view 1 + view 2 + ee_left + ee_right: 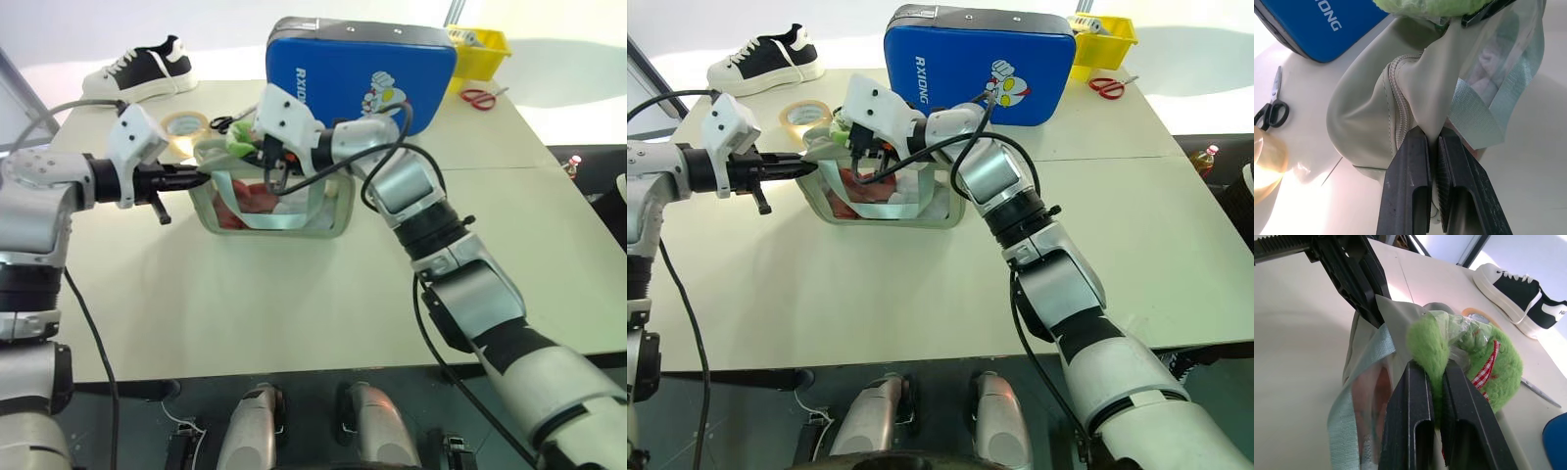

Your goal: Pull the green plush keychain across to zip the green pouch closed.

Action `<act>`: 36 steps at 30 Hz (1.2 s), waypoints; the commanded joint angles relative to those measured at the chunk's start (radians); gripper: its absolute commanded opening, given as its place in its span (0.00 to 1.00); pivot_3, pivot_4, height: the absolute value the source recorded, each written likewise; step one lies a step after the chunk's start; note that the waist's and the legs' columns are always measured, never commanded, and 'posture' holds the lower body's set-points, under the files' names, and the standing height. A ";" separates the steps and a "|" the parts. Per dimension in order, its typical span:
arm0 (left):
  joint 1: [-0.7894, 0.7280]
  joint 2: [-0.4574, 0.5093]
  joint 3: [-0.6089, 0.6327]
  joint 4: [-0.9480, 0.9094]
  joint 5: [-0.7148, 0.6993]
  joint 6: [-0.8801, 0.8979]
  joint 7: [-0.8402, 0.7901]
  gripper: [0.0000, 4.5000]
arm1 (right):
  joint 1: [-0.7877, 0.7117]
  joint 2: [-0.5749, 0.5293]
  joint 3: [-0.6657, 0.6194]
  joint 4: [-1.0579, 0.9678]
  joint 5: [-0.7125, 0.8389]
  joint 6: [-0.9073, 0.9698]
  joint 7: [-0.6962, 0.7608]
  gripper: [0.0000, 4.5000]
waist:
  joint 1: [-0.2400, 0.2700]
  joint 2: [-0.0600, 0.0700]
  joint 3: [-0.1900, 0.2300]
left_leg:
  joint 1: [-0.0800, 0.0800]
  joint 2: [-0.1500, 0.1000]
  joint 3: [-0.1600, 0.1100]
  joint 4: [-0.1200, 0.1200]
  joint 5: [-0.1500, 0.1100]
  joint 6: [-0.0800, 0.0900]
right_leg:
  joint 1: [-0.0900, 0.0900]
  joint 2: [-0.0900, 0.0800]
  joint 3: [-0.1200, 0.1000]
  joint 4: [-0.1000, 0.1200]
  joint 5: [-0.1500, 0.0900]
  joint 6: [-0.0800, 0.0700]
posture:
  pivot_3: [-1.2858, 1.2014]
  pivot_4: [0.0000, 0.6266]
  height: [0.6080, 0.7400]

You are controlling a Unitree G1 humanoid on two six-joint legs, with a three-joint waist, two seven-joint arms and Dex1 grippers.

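Observation:
The green pouch (294, 213) stands on the table just in front of the blue case, its clear side showing red contents and a pale green strap. My left gripper (1436, 139) is shut on the pale fabric at the pouch's left end, beside the zipper (1400, 112). The green plush keychain (1484, 362), fuzzy lime with a red checked ribbon, sits at the pouch's top left corner (238, 145). My right gripper (1434, 367) is shut on the keychain, reaching in from the right over the pouch, close to the left fingers (1352, 269).
A blue hard case (362, 73) lies right behind the pouch. A tape roll (184, 124) and black scissors (1271, 110) lie to its left, and a black-and-white shoe (142, 67) lies at the far left corner. A yellow bin (482, 47) and red scissors (480, 96) are at the back right.

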 commanded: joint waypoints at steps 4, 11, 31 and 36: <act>-0.021 0.001 0.008 0.014 0.008 -0.022 -0.007 0.00 | 0.049 -0.131 -0.148 -0.246 0.120 0.231 0.021 0.01 | 0.004 0.000 0.000 | -0.001 -0.001 0.000 0.000 0.000 0.000 | 0.000 0.000 0.000 0.000 0.000 0.000 | 0.52 0.24 1.00; -0.035 0.001 -0.009 0.033 0.002 -0.037 -0.012 0.00 | 0.114 -0.248 -0.227 -0.330 0.169 0.368 -0.065 0.01 | -0.003 0.000 0.000 | 0.000 0.000 0.000 0.000 0.000 0.000 | 0.000 0.000 0.000 0.000 0.000 0.000 | 0.52 0.24 1.00; -0.001 0.094 0.037 0.011 0.001 -0.021 -0.017 0.00 | 0.177 -0.261 -0.196 -0.390 0.182 0.371 -0.145 0.01 | 0.000 0.000 0.000 | -0.001 0.001 0.002 -0.001 0.000 0.000 | -0.003 0.000 0.000 0.000 0.000 0.000 | 0.52 0.24 1.00; 0.054 0.126 0.076 -0.020 -0.014 -0.001 -0.013 0.00 | 0.232 -0.303 -0.216 -0.459 0.188 0.421 -0.161 0.01 | 0.000 0.000 0.000 | -0.001 0.001 0.001 -0.001 0.000 0.000 | -0.003 -0.001 0.000 -0.001 -0.001 -0.002 | 0.52 0.24 1.00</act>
